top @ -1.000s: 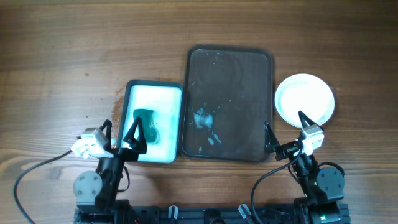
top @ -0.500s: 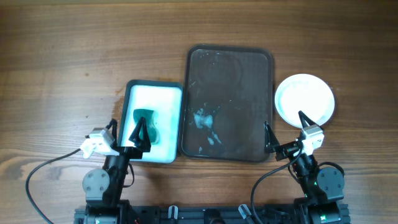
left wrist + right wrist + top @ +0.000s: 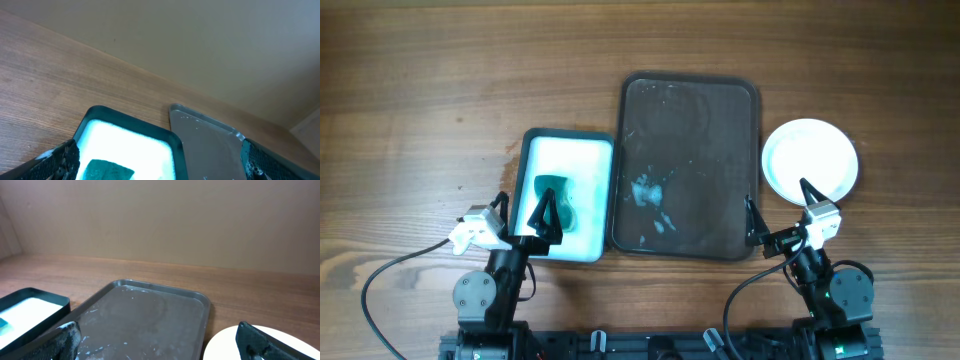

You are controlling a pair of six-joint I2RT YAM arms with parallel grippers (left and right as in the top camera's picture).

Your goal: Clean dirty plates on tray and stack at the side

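Wooden table (image 3: 420,80): only overhead shows whole plate (image 3: 810,160).

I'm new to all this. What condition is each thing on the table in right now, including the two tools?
Tray: no plates on it, smeared with pale blue streaks.
Plate: white, looks clean, on the table beside the tray.
Tub: open, white inside.
Sponge: lying in the tub.
Left tool: open, holding nothing.
Right tool: open, holding nothing.

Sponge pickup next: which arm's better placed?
Left, probably. The left gripper, open, hangs over the near edge of the tub, right beside the sponge. The right gripper, also open, sits across the tray by the white plate.
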